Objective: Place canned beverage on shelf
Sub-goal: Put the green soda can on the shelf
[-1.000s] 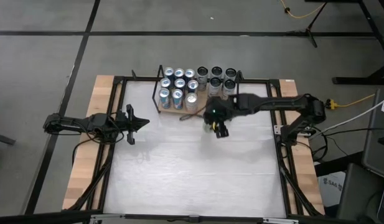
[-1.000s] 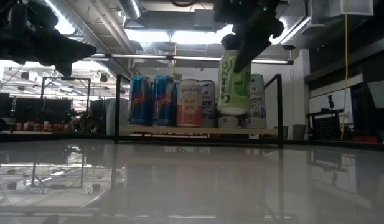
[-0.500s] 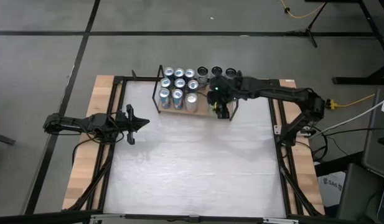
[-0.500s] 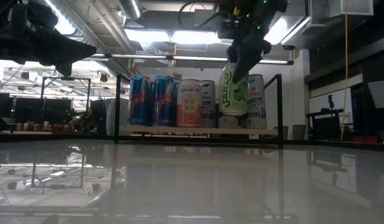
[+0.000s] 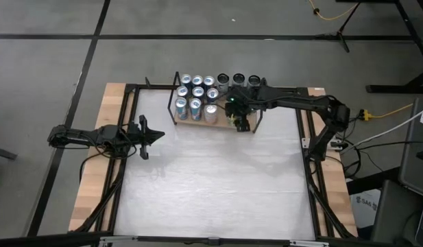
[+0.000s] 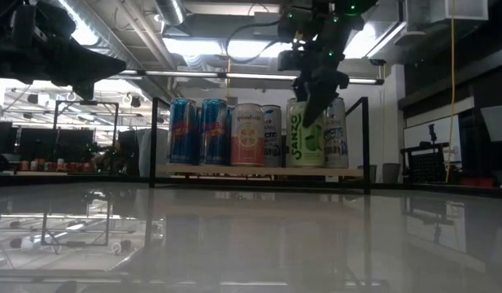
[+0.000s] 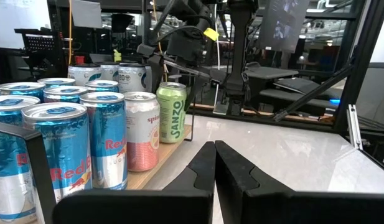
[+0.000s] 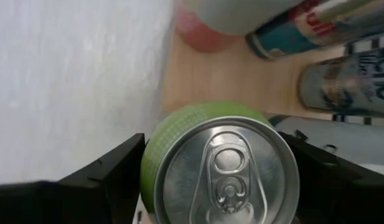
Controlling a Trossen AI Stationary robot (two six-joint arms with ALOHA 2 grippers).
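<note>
White and glossy, the tabletop [image 5: 211, 178] sits in a black frame on a grey workshop floor, with wooden strips along its left and right edges.

At the table's left edge the left arm waits, stretched toward the centre. Its left gripper [image 5: 151, 137] hangs well clear of the cans with the two dark fingers [image 7: 204, 171] pressed together, gripping nothing.

Near the middle of the far edge stands the shelf [image 5: 197, 124], a light wooden board with thin black wire end frames [image 6: 153, 142]. It carries rows of upright cans: blue and silver energy-drink cans [image 6: 183, 132] toward its left end, then a pale can with a pink fruit print [image 6: 247, 134].

Just right of the pink can, at the shelf's front right corner, stands the green canned beverage [image 6: 305, 135] with a silver top. It is upright with its base down at the board. The right gripper [image 5: 240, 118] is over it from above, dark fingers [image 8: 104, 180] spread wide on either side of the can's top, close against its sides.

At the back of the shelf's right end stand dark-topped cans [image 5: 238, 80] on the board.
</note>
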